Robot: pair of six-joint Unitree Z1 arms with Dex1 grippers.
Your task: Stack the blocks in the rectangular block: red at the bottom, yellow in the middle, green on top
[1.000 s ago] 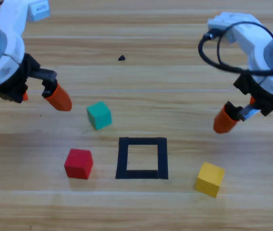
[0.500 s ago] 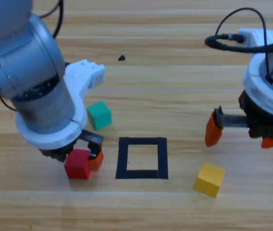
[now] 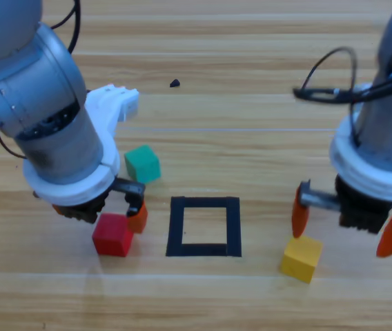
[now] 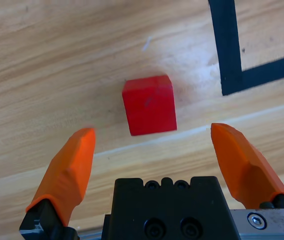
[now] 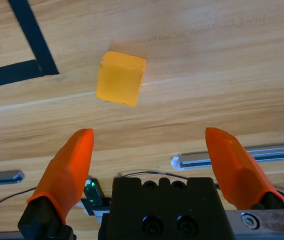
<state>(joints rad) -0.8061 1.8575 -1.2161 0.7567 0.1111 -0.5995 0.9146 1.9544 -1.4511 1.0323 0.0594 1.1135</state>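
Note:
The red cube [image 3: 113,234] lies left of the black tape rectangle [image 3: 177,227]. My left gripper [image 3: 98,214] hovers just behind it, open; in the left wrist view the red cube [image 4: 149,105] sits ahead of the open left gripper [image 4: 154,145], apart from both jaws. Lower right of the rectangle lies the yellow cube [image 3: 301,257]. My right gripper [image 3: 346,226] is open above and to its right. The right wrist view shows the yellow cube [image 5: 119,77] ahead of the right gripper [image 5: 149,145], untouched. The green cube [image 3: 143,164] sits behind the red one.
A small dark speck [image 3: 174,83] lies on the wood at the back. The left arm's body rises close beside the green cube. A corner of the tape [image 4: 229,50] shows right of the red cube, and a tape corner [image 5: 32,35] left of the yellow one.
Both arms swung in from the sides and turned downward. The left gripper came over the red cube. The right gripper moved forward, closer to the yellow cube. No cube has moved.

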